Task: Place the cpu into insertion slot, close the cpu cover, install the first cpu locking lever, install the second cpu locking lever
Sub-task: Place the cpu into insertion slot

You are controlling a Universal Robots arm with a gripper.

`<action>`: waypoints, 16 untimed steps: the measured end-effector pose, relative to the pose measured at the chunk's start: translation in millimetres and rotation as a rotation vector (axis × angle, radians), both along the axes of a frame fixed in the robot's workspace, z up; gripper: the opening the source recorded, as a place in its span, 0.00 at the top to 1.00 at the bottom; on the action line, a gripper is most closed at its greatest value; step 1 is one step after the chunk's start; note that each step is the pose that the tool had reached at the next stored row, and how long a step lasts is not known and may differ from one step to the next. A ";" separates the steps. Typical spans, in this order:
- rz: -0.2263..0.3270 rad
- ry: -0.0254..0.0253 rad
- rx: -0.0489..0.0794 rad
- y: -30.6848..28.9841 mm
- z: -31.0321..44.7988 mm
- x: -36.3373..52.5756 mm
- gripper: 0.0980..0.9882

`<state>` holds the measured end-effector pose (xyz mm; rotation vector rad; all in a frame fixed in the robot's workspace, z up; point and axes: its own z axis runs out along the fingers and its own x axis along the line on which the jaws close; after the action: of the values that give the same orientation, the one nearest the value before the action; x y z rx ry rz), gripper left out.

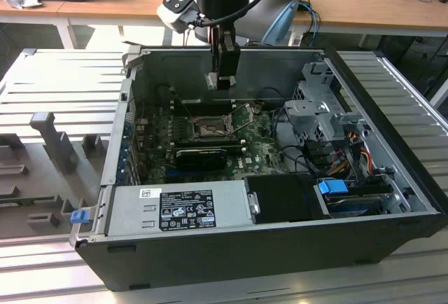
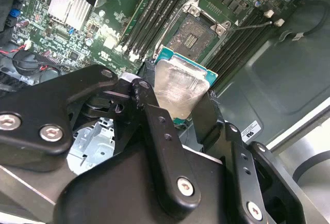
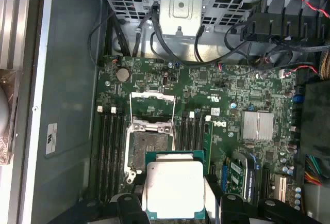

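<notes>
cpu (image 3: 174, 188) is clamped by the closed gripper (image 3: 175, 206) above the uncovered insertion slot (image 3: 143, 146) — probably best kept level and squared to it

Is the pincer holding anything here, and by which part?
Yes: the pincer holds the cpu, pinched by two opposite edges.

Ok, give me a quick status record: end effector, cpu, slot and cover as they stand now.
end effector: shut on the cpu, above the motherboard
cpu: held, pale face showing, not seated
insertion slot: empty, pin field exposed
cpu cover: open, clear of the slot
</notes>
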<state>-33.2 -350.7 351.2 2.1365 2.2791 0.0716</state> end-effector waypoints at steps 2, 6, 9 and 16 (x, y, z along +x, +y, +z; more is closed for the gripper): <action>-0.018 -0.0001 0.000 0.0 -1.0 0.1 0.52; -0.033 -0.0001 0.000 0.0 -2.2 0.0 0.52; -0.034 0.0002 0.000 0.0 -3.3 0.0 0.52; -0.036 0.0053 0.000 0.0 -7.0 0.0 0.52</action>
<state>-33.2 -350.7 344.2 2.1791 2.2430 0.0658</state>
